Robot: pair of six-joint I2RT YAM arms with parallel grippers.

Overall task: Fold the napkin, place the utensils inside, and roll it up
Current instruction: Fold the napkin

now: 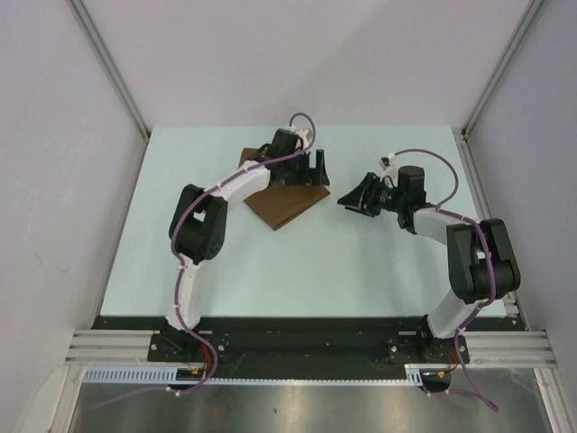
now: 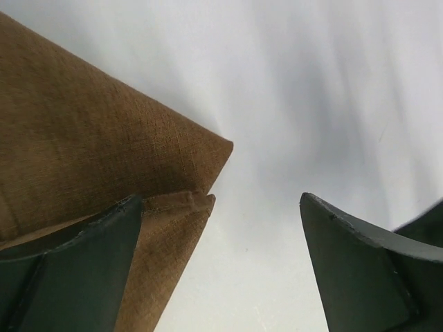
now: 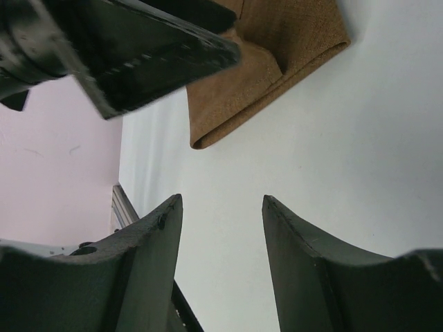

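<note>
Lying flat — napkin: folded; we see one corner pointing toward the near edge, long axis unclear.
Left gripper: jaws wide apart, one finger over the napkin's corner.
Right gripper: jaws parted, holding nothing.

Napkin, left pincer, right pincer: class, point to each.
napkin (image 1: 290, 207), top view, middle of visible cloth.
left pincer (image 2: 218, 199), left wrist view, midway between fingertips.
right pincer (image 3: 221, 198), right wrist view, midway between fingertips.

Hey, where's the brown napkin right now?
In the top view the folded napkin lies far on the table, slightly left of centre, its far edge under the left gripper, with the right gripper just to its right.
</note>
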